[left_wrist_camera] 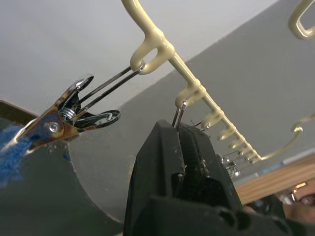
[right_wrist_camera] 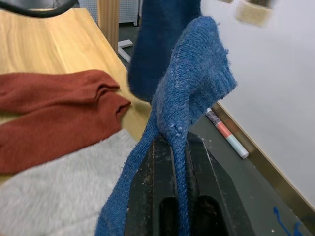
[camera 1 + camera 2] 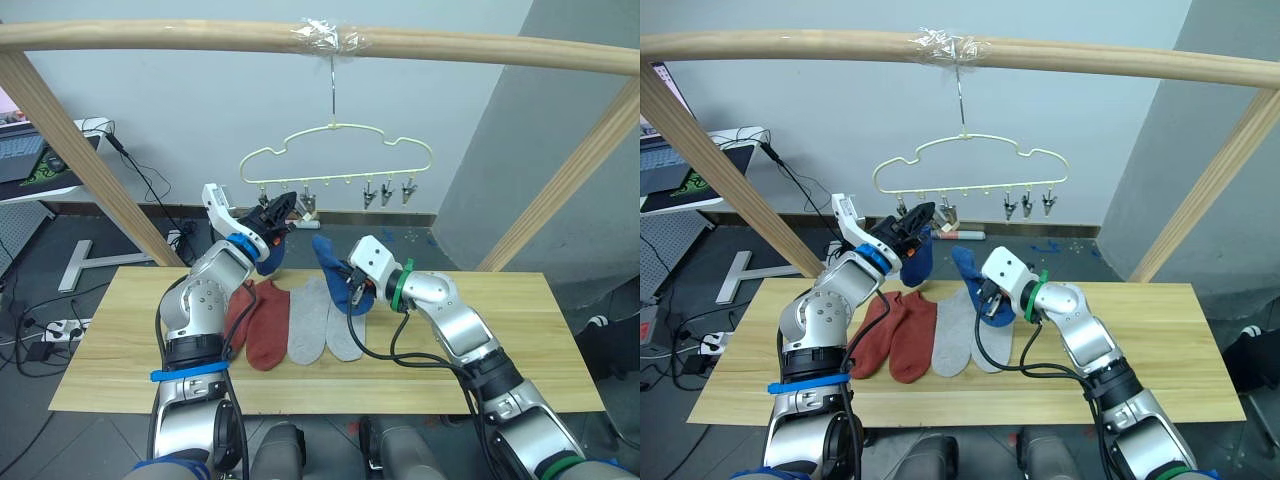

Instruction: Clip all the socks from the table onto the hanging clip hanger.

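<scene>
The pale yellow clip hanger [image 3: 340, 150] hangs from the wooden pole, with free clips [image 3: 387, 192] on its right half. One blue sock [image 3: 268, 252] hangs from the leftmost clip [image 1: 74, 113]. My left gripper [image 3: 278, 212] is raised to the bar and shut on the neighbouring clip [image 1: 178, 118]. A second blue sock [image 3: 330, 262] is lifted just above the table [image 3: 500, 330], with my right gripper [image 3: 352, 285] shut on its cuff [image 2: 192, 98]. Two rust-red socks [image 3: 268, 325] and two grey socks [image 3: 318, 320] lie side by side on the table.
The round wooden pole frame [image 3: 150, 35] spans the top, and its slanted legs stand at both table ends. A desk with a laptop [image 3: 30, 160] is at the far left, with cables on the floor behind. The table's right half is bare wood.
</scene>
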Available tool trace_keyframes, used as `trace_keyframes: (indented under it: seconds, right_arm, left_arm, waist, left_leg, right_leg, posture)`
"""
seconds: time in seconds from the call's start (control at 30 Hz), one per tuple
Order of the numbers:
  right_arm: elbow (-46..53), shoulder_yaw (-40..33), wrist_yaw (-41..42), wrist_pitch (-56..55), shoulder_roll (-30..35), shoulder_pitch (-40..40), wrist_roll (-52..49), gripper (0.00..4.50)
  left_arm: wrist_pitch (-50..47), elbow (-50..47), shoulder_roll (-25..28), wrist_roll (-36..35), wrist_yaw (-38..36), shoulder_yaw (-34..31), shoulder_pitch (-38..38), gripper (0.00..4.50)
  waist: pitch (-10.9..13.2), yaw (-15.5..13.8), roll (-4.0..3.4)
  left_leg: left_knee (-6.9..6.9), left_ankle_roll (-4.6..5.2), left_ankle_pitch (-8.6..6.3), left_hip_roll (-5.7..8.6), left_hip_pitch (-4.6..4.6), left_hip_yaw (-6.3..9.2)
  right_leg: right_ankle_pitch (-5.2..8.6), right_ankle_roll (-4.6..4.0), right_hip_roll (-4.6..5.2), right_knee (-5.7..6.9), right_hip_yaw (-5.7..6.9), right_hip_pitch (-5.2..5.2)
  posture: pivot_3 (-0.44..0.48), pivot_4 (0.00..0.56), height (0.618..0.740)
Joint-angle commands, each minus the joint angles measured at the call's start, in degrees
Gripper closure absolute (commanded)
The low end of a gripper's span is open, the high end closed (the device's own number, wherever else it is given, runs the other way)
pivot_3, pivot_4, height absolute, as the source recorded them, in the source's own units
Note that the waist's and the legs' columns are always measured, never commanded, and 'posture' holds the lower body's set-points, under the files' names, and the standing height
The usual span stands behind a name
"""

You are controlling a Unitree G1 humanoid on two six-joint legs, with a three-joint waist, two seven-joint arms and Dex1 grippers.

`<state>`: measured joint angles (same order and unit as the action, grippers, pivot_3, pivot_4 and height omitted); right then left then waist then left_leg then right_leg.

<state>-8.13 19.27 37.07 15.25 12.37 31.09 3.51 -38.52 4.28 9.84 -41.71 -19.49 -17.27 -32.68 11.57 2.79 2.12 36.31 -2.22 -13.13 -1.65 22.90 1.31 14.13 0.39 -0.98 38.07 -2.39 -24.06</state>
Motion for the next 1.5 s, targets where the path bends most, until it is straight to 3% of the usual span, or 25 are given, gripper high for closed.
trace_keyframes:
  seconds: [0.03,0.5,0.93,0.97,1.0,1.13,1.33,1.5]
  right_arm:
    - [0.02,-0.68,-0.45,-1.89,-0.75,2.39,-0.07,4.48]
    - [-2.12,-1.76,-1.79,-2.25,-2.8,5.12,-0.69,4.48]
    - [-0.78,-3.22,-0.86,1.02,-4.72,4.28,-4.21,4.5]
    - [-0.18,-4.05,-0.18,2.84,-5.71,3.91,-6.18,3.93]
    - [0.75,-4.89,0.67,5.1,-6.83,3.61,-8.54,3.69]
    - [2.81,-6.65,0.66,11.03,-9.15,3.23,-12.81,2.3]
    - [4.71,-6.15,1.18,14.37,-7.51,1.77,-13.7,0.14]
    - [5.63,-6.18,-0.22,13.82,-4.93,0.55,-12.29,0.03]
  left_arm:
    - [-1.17,-3.42,0.28,-1.37,0.33,-0.06,1.02,4.5]
    - [-2.19,-5.81,0.8,-2.12,-0.73,1.36,2.26,4.5]
    - [-2.49,-6.49,2.84,-2.09,-0.59,0.84,2.89,0.47]
    - [-2.95,-6.98,3.29,-2.09,-0.32,0.84,3.29,0.08]
    - [-3.75,-8.0,4.12,-2.52,-0.55,0.8,4.02,0.0]
    - [-6.46,-11.29,7.37,-4.93,-0.93,-0.89,6.41,0.0]
    - [-7.13,-16.42,12.4,-3.53,-3.18,1.02,10.6,0.0]
    - [-5.1,-20.07,14.02,-0.52,-4.76,4.85,12.95,0.0]
  waist:
    - [0.0,-0.13,0.0]
    - [0.03,-0.78,-0.02]
    - [0.15,-0.9,-0.02]
    - [0.16,-0.88,-0.02]
    - [0.16,-0.85,-0.02]
    - [0.26,-0.83,-0.06]
    - [0.29,-1.04,-0.07]
    - [0.38,-1.33,-0.09]
  left_leg:
    - [0.0,0.0,0.0,0.01,0.0,0.0]
    - [0.0,0.0,0.0,0.02,0.02,-0.02]
    - [0.0,0.0,0.0,0.01,0.04,-0.02]
    - [0.0,0.0,0.0,0.01,0.04,-0.02]
    - [-0.01,0.0,0.0,-0.02,0.03,0.0]
    - [-0.07,0.01,0.0,-0.06,0.03,0.1]
    - [-0.07,0.01,0.0,0.01,0.04,0.1]
    - [-0.07,0.01,0.0,0.05,0.07,0.09]
  right_leg:
    - [0.0,0.0,0.02,-0.01,-0.01,0.0]
    - [0.0,0.0,0.02,-0.01,0.03,0.0]
    - [0.0,0.0,0.02,-0.03,0.04,-0.01]
    - [0.0,0.0,0.02,-0.03,0.05,-0.01]
    - [0.0,-0.01,0.02,-0.03,0.04,-0.01]
    - [0.01,-0.01,0.02,-0.01,0.05,-0.05]
    - [0.01,-0.02,0.06,-0.07,0.03,-0.04]
    - [0.02,-0.02,0.1,-0.12,0.02,-0.04]
  posture:
    - [0.011,0.203,0.74]
    - [0.012,0.208,0.74]
    - [0.014,0.212,0.74]
    - [0.014,0.212,0.74]
    - [0.014,0.212,0.74]
    - [0.014,0.212,0.74]
    - [0.037,0.211,0.74]
    - [0.042,0.212,0.74]
